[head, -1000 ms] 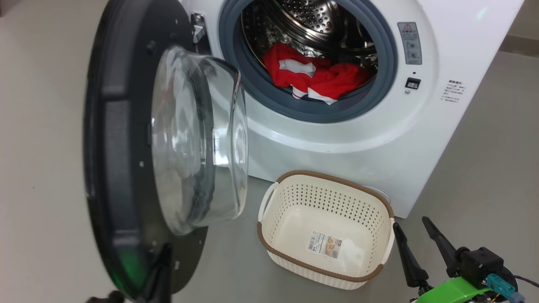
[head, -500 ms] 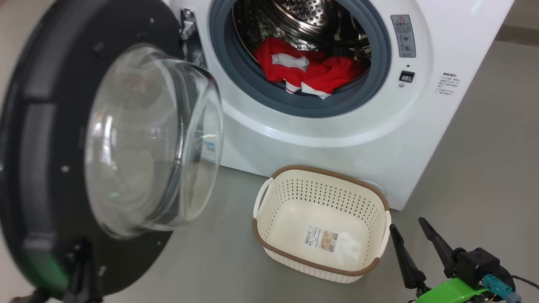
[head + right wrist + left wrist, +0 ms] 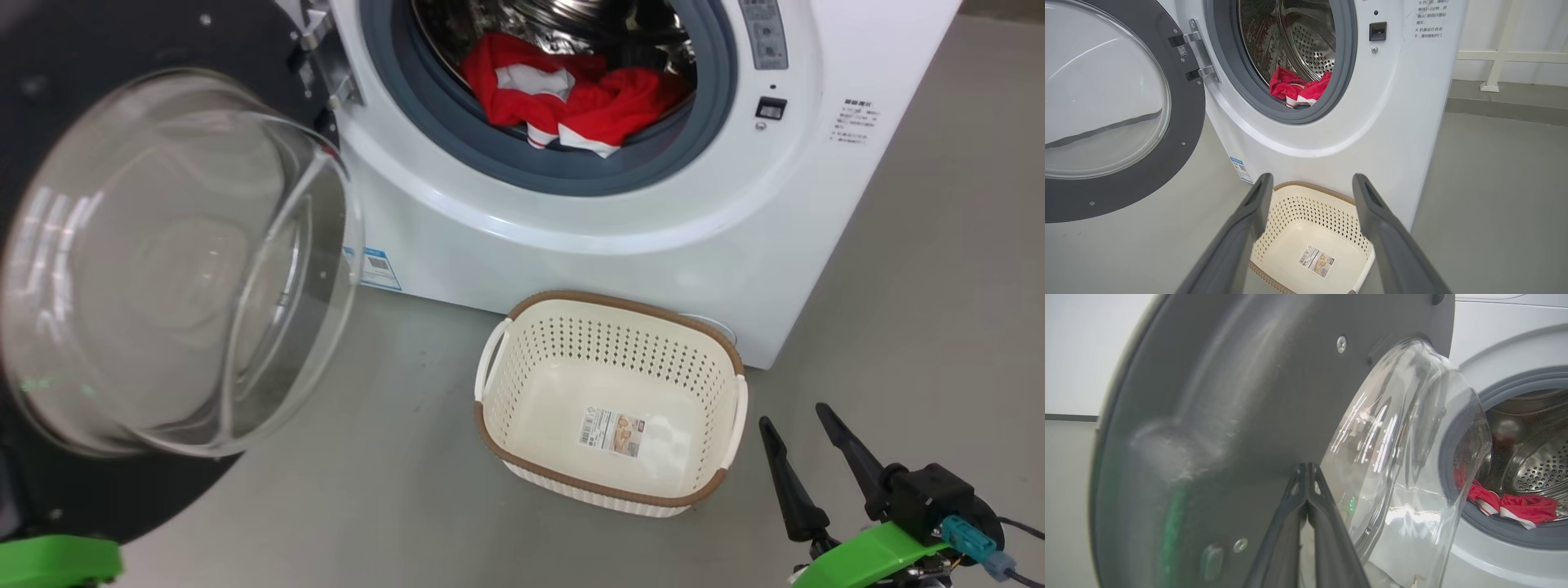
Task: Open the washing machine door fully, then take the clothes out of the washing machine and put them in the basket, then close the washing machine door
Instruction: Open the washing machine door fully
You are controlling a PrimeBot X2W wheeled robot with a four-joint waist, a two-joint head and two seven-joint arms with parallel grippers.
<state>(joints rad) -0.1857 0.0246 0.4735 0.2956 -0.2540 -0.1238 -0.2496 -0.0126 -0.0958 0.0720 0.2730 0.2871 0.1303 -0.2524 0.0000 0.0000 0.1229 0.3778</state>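
Left hand pinched shut, tips against washing machine door inner face: push steady along its arc to full swing. Right hand wide, empty, beside basket.

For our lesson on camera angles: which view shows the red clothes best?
The head view: the clothes lie large and unobstructed in the washing machine. The right wrist view shows them smaller; the left wrist view, partly behind the washing machine door.
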